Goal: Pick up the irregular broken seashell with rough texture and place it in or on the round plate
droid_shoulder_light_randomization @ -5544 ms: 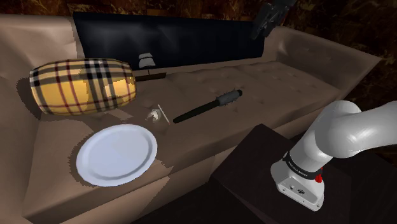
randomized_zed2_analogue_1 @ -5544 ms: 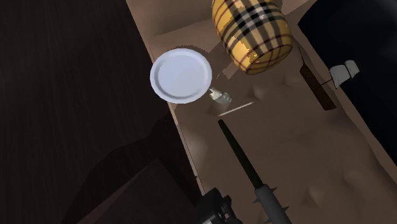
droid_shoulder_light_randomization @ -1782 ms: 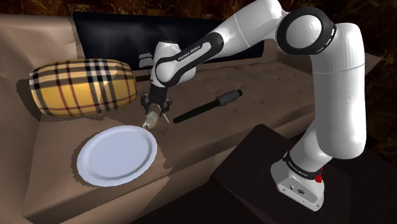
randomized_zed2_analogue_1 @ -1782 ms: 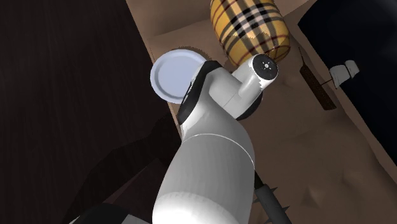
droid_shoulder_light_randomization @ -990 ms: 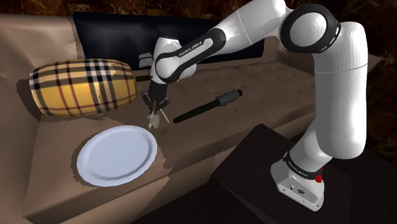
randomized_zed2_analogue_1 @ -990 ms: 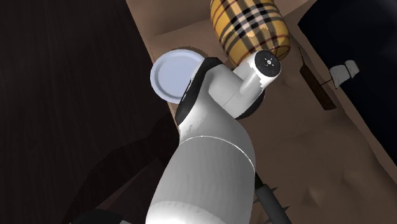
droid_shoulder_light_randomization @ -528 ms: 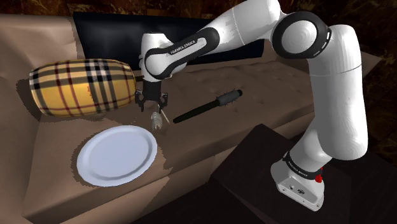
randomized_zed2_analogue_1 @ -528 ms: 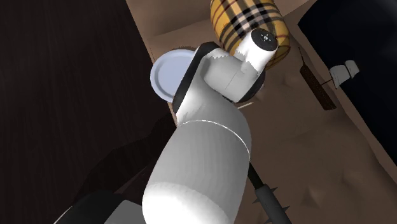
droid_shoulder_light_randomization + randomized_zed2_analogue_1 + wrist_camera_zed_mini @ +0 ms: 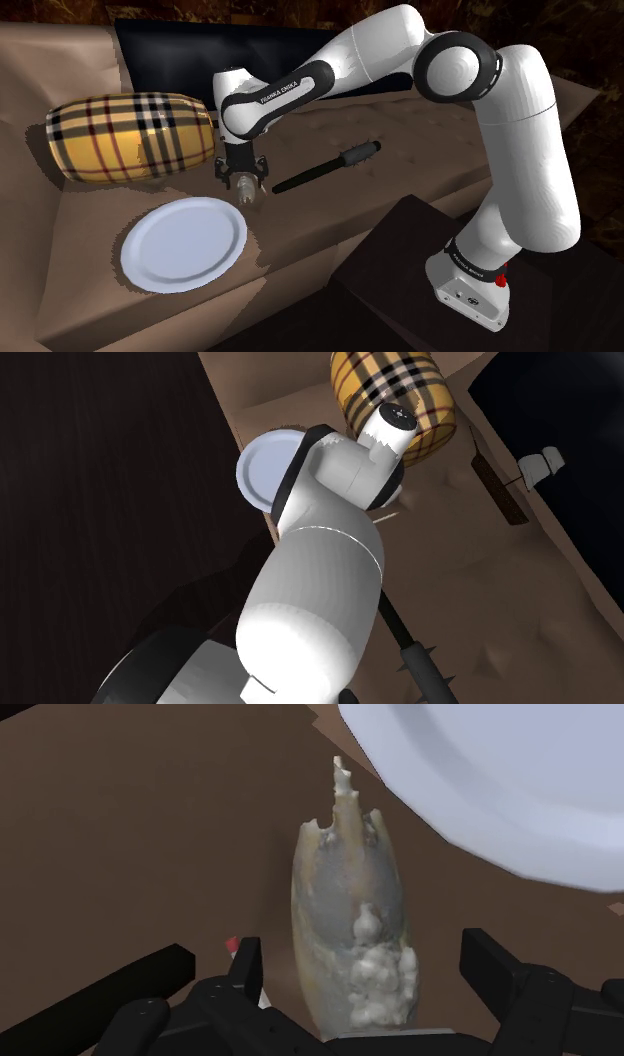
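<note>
Nearest the shoulder camera stands the dark box stand (image 9: 420, 250) with the white, dark-jointed arm (image 9: 520, 130) rising from it and bending over and down toward that view's left. Along the front edge of the brown tufted sofa seat (image 9: 430, 125) lies the round pale white plate (image 9: 183, 245), flat and with nothing on it. Just beyond the plate's rim, on the side toward the arm, the black pincer (image 9: 243, 176) points down over the pale grey-cream, rough and jagged broken seashell (image 9: 350, 934). In the wrist view the shell sits between the two fingers (image 9: 246, 966), but brown seat shows on either side of it, so the pincer is spread apart and grips nothing. The shell appears to rest on the seat, close beside the plate but not on it. A little farther back lies a long black rod with a studded head (image 9: 325, 170), apart from the shell. Beyond that, toward the shoulder view's left, sits a barrel-shaped yellow plaid cushion (image 9: 130, 137), and at the very back a dark navy cushion (image 9: 180, 60) leans against the sofa's backrest. As I judge it, the task is only at the grasp. The pincer is lined up around the shell, but closing on it, lifting it, carrying it the short way over the rim and releasing it on the plate all remain to be done.
</note>
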`<move>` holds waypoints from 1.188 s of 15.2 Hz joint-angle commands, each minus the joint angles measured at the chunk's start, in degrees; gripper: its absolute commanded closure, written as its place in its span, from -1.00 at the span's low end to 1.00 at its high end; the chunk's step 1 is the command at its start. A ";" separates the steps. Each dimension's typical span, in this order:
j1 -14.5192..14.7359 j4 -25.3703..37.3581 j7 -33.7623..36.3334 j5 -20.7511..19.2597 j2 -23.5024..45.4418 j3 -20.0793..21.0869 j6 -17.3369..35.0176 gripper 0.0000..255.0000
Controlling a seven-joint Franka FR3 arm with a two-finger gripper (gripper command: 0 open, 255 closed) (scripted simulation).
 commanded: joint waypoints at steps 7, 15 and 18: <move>0.04 0.04 0.01 -0.06 0.33 -0.04 0.30 -1.00; 0.03 0.02 -0.01 -0.06 0.30 -0.05 0.30 1.00; 0.00 0.07 0.02 0.00 -0.14 0.01 -0.19 1.00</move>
